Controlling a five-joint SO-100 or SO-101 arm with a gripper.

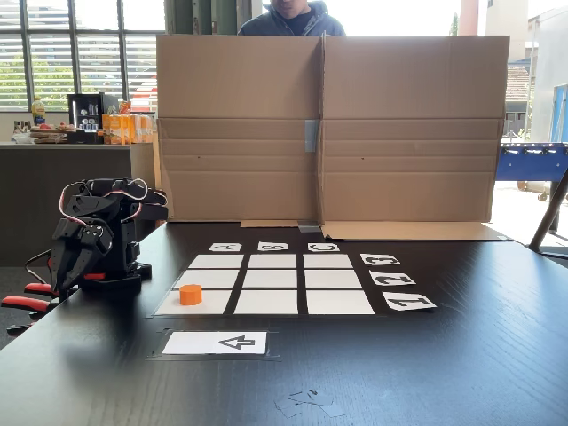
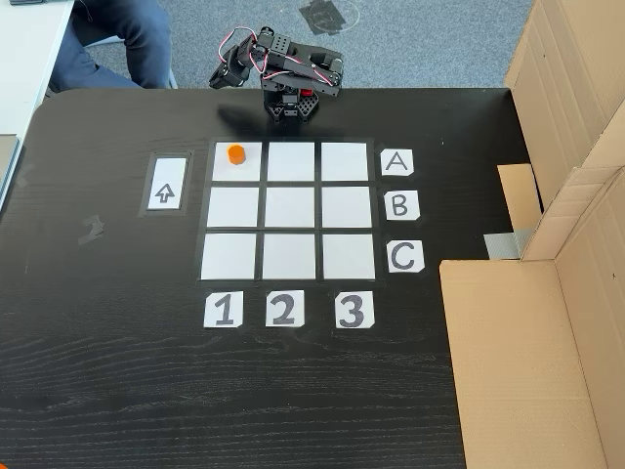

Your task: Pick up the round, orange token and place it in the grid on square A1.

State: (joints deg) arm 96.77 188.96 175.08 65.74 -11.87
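The orange token (image 1: 190,294) (image 2: 235,153) stands upright on a corner cell of the grid (image 1: 272,279) (image 2: 289,207). That cell is square A1 (image 1: 170,306) (image 2: 224,172), in line with the "A" card (image 2: 395,162) and the "1" card (image 2: 223,310). The black arm is folded up at the table edge beside the grid, clear of the token. Its gripper (image 1: 69,271) (image 2: 225,78) hangs shut with nothing in it.
A white card with a black arrow (image 1: 216,343) (image 2: 166,184) lies beside the grid. A tall cardboard wall (image 1: 324,129) (image 2: 571,186) stands along one table side, with a person (image 1: 291,16) behind it. Red clamps (image 1: 27,297) hold the arm's base.
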